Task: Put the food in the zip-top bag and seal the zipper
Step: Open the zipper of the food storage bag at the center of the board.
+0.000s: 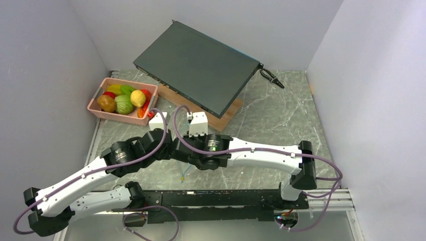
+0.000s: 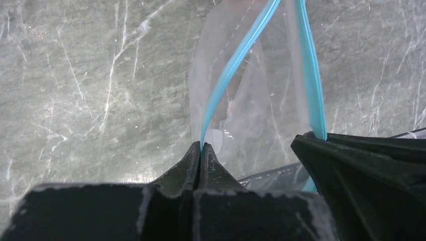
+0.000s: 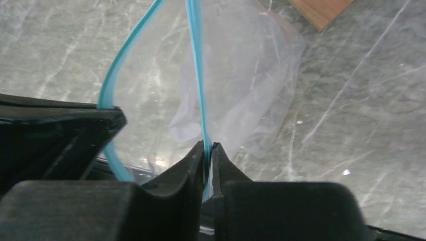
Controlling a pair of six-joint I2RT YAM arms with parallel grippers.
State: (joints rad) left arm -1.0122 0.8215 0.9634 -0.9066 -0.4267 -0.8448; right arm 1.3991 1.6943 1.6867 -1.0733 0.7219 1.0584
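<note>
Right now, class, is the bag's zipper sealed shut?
No, the two teal strips of the zipper stand apart, so the zip-top bag gapes open.

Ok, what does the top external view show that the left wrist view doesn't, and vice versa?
Top external only: the pink plastic basket of glossy toy fruits and vegetables, the dark flat metal box leaning on a wooden board, and both arms at full length. Left wrist only: the clear crinkly plastic bag with its mouth parted, the left claw shut on one side of the teal zipper strip, and the right claw pinching the other side. Shared: the green marbled tabletop.
</note>
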